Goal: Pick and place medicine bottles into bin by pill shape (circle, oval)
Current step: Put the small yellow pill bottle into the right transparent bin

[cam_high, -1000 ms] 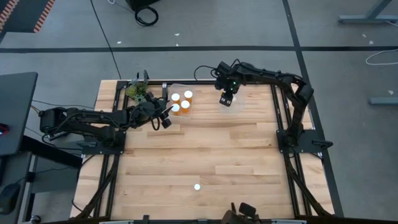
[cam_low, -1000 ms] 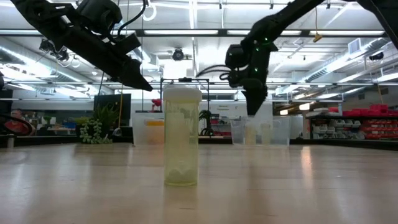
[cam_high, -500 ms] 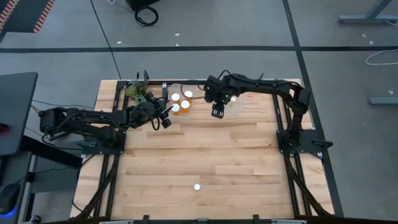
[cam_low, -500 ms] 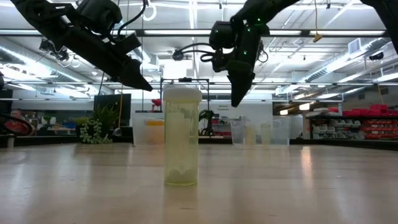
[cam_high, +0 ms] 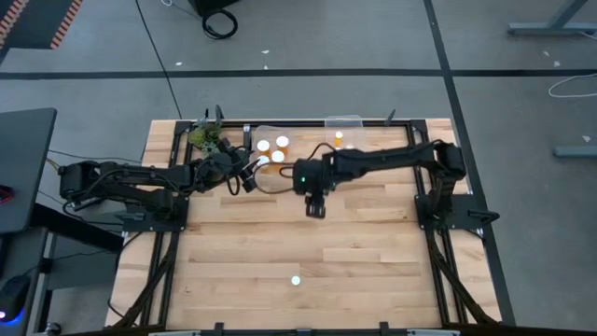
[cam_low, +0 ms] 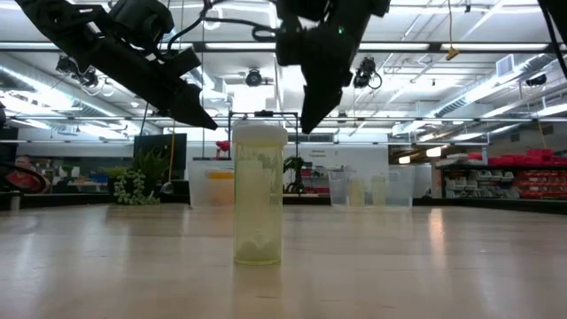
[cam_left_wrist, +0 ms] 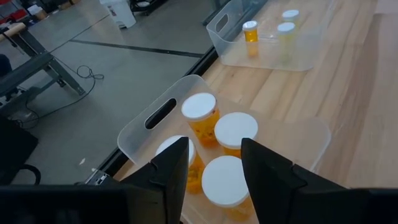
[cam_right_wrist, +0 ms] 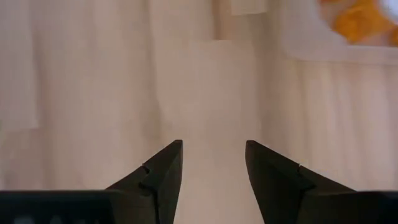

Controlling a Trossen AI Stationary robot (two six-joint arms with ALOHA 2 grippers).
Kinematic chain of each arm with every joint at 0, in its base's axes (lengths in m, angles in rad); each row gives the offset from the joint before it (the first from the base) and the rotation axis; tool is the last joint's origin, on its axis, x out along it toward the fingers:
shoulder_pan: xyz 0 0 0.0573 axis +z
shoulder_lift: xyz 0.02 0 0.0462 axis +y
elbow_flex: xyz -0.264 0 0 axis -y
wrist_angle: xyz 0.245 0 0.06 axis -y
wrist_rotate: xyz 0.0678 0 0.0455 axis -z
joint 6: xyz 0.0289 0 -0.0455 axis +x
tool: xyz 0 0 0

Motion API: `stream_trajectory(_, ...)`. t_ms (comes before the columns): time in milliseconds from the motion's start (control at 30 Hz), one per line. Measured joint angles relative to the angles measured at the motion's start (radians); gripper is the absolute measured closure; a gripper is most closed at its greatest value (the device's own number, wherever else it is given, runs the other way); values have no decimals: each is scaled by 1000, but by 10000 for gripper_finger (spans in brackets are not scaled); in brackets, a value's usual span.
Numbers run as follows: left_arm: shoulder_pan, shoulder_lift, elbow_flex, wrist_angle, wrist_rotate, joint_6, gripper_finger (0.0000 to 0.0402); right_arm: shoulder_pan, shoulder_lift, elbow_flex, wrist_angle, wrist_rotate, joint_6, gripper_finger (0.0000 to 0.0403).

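- Medicine bottle, the one left out on the open table, stands alone near the front edge, white cap up; well apart from both bins
- The right gripper has swung away from the far right bin towards mid-table over the last second; its fingers are parted with nothing between them, only bare wood beyond
- By my reading that means its last drop is done and it is heading for this lone bottle; the reach has not yet got there
- The left gripper hangs over the near edge of the left bin, jaws a little apart and empty, above four capped bottles inside
- The lone bottle's long axis is vertical, upright not tilted; the pill shape inside is too faint to tell
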Motion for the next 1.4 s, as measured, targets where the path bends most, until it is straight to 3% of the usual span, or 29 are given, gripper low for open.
stream_trajectory(300,0,0,0,-37,9,-9,244,158,0,0,68,47,164,221)
stream_trajectory(733,-82,0,0,-107,309,-87,247,355,0,0,141,182,367,221)
stream_trajectory(933,-167,0,0,-113,314,-87,250,415,2,0,165,245,424,221)
stream_trajectory(1400,-250,0,1,-207,314,-113,258,469,64,0,281,243,437,221)
